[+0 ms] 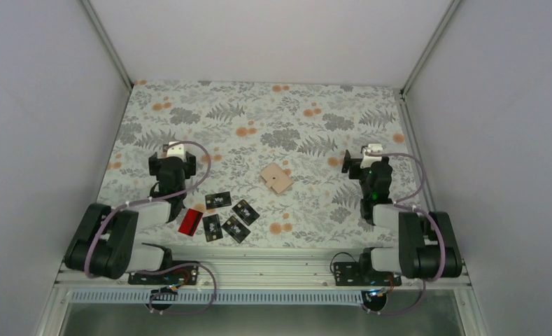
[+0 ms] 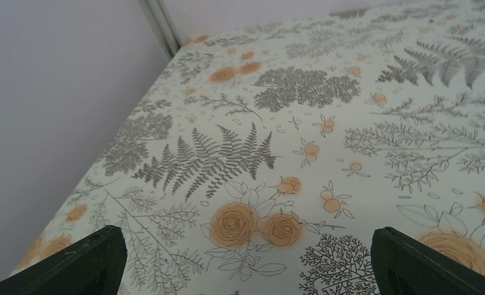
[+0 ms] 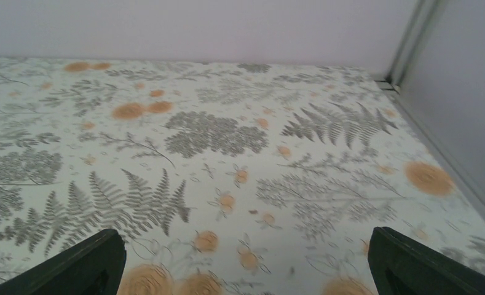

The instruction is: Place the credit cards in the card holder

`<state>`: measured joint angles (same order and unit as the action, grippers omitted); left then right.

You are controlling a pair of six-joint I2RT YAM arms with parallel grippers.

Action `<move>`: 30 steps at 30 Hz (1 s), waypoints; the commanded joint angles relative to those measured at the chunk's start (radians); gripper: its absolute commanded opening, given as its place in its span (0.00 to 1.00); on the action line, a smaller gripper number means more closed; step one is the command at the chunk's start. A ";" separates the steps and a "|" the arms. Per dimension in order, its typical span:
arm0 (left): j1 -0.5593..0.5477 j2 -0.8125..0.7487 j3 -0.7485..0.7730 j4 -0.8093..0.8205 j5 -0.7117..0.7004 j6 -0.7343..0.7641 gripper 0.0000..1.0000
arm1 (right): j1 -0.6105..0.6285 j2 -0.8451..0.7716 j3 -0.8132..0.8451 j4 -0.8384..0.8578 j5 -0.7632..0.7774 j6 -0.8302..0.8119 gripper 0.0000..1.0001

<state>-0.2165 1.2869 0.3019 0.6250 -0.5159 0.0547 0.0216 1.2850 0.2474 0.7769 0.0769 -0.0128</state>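
We see five cards [image 1: 220, 217] lying outside the tan card holder [image 1: 276, 179]; both our grippers [image 1: 177, 155] [image 1: 368, 155] hang empty, jaws apart.

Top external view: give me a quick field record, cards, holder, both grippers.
cards_black: four black credit cards clustered near the left arm base, flat on the floral tablecloth
card_red: one red credit card, leftmost of the cluster
holder: tan square card holder at table centre, apart from the cards, no card visibly in it
left_gripper: open, holding nothing, over bare cloth
right_gripper: open, holding nothing, over bare cloth
task_progress: not started
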 commanded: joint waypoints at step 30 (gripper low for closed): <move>0.224 0.266 -0.054 0.614 0.507 0.065 1.00 | -0.055 0.235 0.063 0.335 -0.247 0.000 1.00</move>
<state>0.0029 1.5547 0.2478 1.1542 -0.0551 0.1299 -0.0277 1.5196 0.3088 1.0576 -0.1692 -0.0044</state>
